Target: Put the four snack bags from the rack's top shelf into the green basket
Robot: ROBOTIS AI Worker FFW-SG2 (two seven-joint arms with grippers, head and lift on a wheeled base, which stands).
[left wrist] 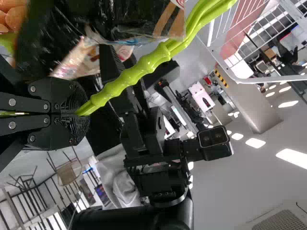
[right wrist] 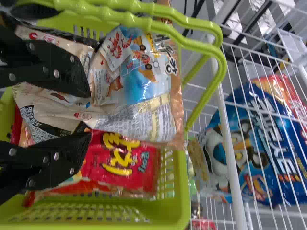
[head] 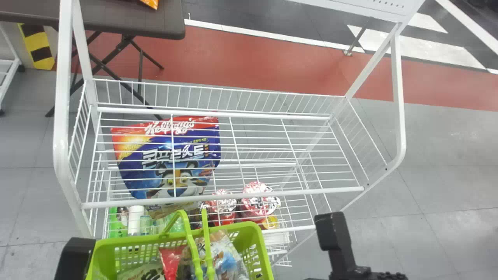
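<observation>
Wire rack [head: 61,116] on grey-and-red floor [head: 439,155] | left tool [left wrist: 80,113] clamping basket handles [left wrist: 139,72] | right tool [right wrist: 90,115] open

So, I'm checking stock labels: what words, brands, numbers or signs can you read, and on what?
"Kellogg's": large blue-and-red bag, seen through the rack's wires.
"콘푸로스트": same bag, in large white letters.
Too small or blurred to read surely: the rest of that bag's print, the red bag's yellow lettering, and the pale-and-blue bag's print, both in the green basket.
</observation>
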